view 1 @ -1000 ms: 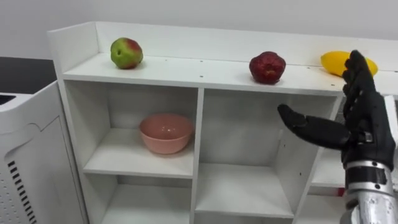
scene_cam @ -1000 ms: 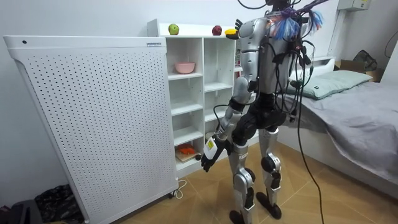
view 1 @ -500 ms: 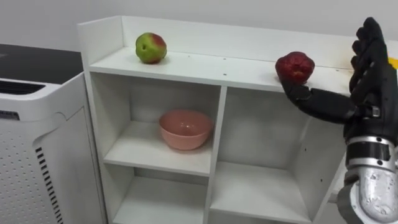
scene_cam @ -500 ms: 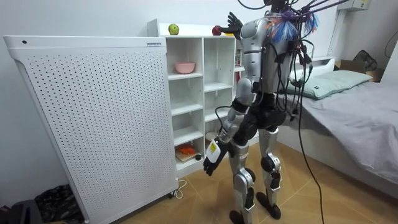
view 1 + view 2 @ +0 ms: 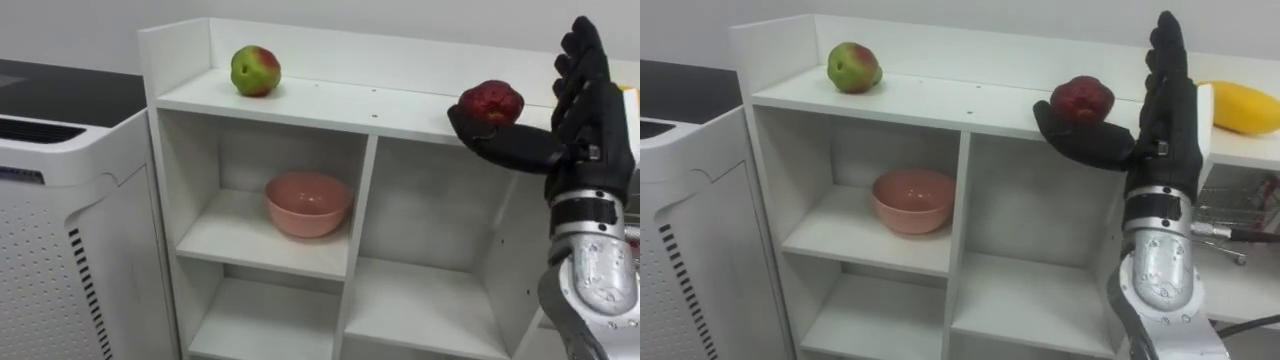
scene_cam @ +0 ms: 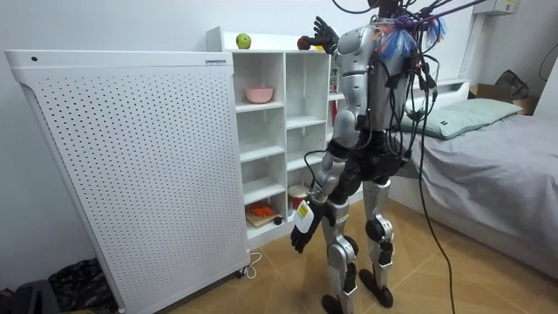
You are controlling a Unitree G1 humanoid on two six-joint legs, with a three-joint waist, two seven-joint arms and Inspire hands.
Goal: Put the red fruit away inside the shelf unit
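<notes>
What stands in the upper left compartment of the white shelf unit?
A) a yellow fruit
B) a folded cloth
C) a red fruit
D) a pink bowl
D: the pink bowl stands in the upper left compartment of the shelf unit, below the apple that lies on top.

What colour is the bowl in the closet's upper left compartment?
Plain pink all over; the bowl shows best in the left eye view.
</notes>
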